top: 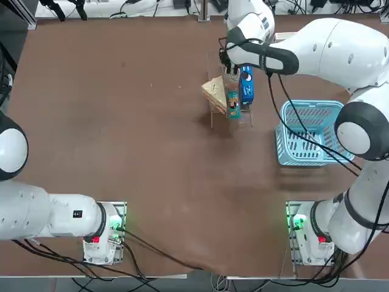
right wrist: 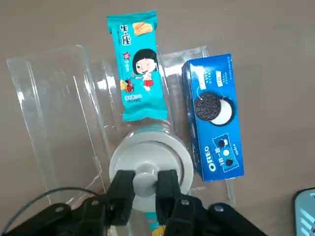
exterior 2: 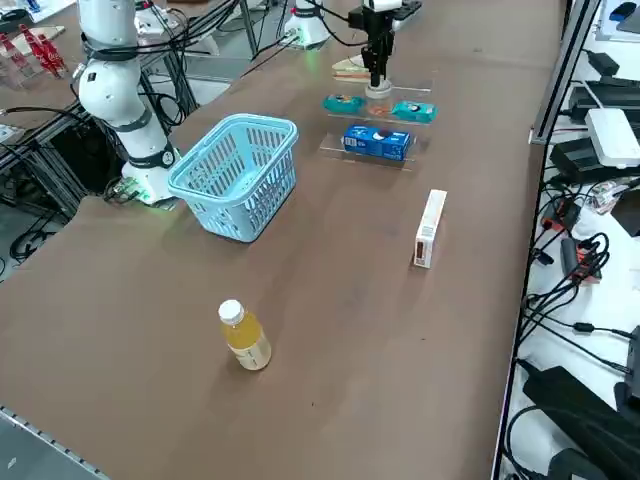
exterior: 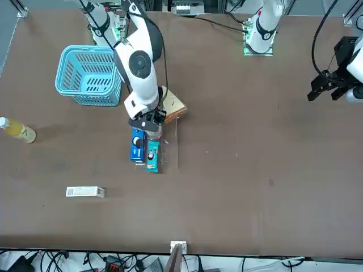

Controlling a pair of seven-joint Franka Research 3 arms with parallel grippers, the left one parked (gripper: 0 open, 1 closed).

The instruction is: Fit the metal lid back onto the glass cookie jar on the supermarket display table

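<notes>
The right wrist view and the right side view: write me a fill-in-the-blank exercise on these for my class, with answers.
The right gripper is shut on the ____ of the pale lid.
The basket is light ____ in colour.
The bottle has a ____ cap.
The dark blue box bears the brand name ____.
Answers: knob; blue; white; OREO.

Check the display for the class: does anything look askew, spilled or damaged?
Possibly one thing: the lid, with its knob in the right claw above the glass jar on the rack, looks slightly off-centre, though the angle may mislead; whether it is seated I cannot tell. No spill or damage shows.
</notes>
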